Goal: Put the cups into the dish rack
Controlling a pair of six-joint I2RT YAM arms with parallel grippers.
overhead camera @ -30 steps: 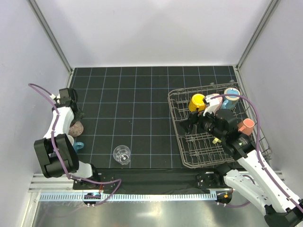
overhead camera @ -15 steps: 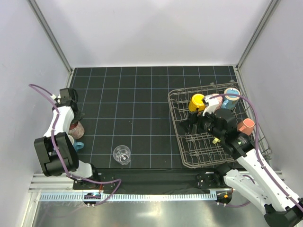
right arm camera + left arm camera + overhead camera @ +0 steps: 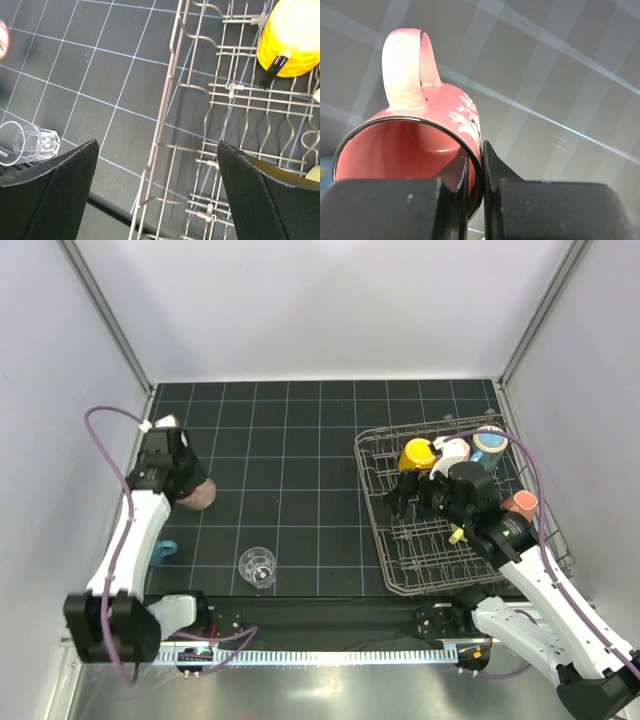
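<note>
Mug (image 3: 447,107) at the counter's (image 3: 300,440) nine o'clock, rim wall pinched in the left gripper (image 3: 475,160), a hold suited to carrying it to the rack (image 3: 376,515) at three o'clock, where the right gripper (image 3: 157,150) hangs spread, empty.

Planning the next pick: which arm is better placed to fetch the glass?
Right, probably. The right gripper is open and empty over the rack, with the glass in its wrist view. The left gripper is shut on the rim of a mug.
</note>
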